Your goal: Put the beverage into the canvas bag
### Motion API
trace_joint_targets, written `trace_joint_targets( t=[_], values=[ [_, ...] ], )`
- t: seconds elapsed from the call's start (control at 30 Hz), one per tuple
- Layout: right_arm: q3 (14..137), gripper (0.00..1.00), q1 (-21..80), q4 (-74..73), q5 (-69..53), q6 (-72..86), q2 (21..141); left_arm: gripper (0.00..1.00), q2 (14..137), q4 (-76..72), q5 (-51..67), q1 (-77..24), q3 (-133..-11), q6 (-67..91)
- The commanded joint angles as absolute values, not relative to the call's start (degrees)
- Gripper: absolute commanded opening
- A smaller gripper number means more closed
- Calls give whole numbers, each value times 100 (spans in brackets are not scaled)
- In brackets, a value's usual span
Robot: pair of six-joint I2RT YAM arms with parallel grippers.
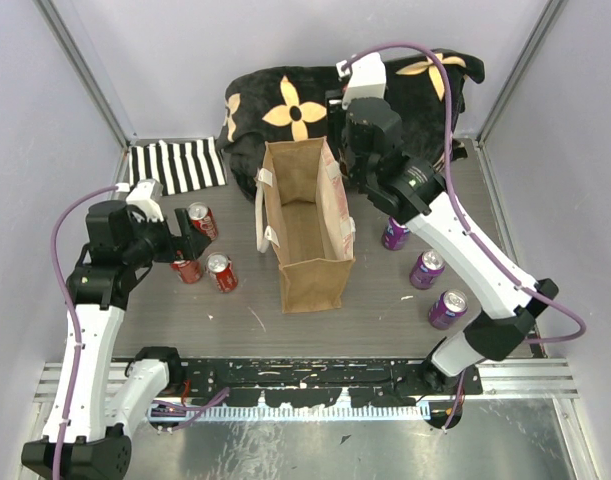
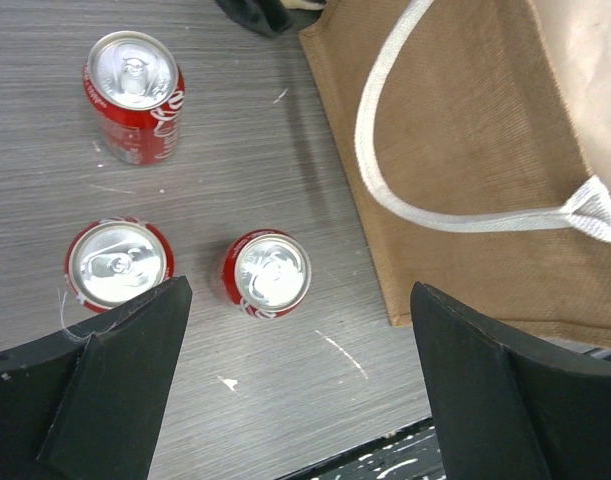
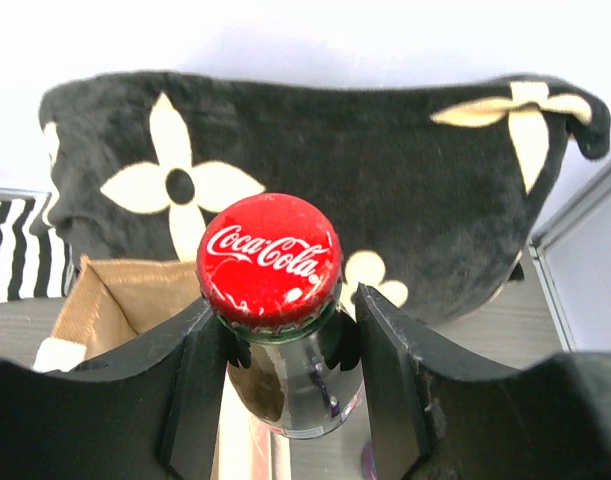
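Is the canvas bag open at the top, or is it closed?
Open. In the top view the canvas bag stands upright with its mouth spread wide and its bare inner floor showing.

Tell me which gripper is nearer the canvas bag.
Right. The right gripper, shut on a Coca-Cola bottle, is by the far right corner of the canvas bag. The left gripper hangs open over the red cans, left of the bag.
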State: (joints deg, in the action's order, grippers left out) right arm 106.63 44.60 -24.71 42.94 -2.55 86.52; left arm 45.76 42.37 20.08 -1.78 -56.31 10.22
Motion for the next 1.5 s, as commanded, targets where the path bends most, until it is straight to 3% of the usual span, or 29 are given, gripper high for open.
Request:
trace_joint_targets(
  t=[0.0,0.2,0.3,0.57,1.07,1.47],
  values=[
    [11936,1,4443,-1283,4033,-547,8846,98,4910,4056,2462,-193,-6114,1498],
    [12405,1,4439,-1418,3665,-295,9325,100,5725,3744,2871,-295,-6816,2358],
    [12329,1,4441,-1456,3518,-127,9426,95,6144,3557,2960,-499,-7160,2766],
    [11852,1,4438,-1328,3147,297,9569,94,6986,3246,2960,-1086,-7547,3249],
    [11859,1,4441,-1121,2805,544,10509,95,8333,2722,2734,-1825,-7760,3060],
    [10534,1,4412,-74,2655,810,10388,95,8356,2572,2763,-1872,-7249,2862]
  ],
)
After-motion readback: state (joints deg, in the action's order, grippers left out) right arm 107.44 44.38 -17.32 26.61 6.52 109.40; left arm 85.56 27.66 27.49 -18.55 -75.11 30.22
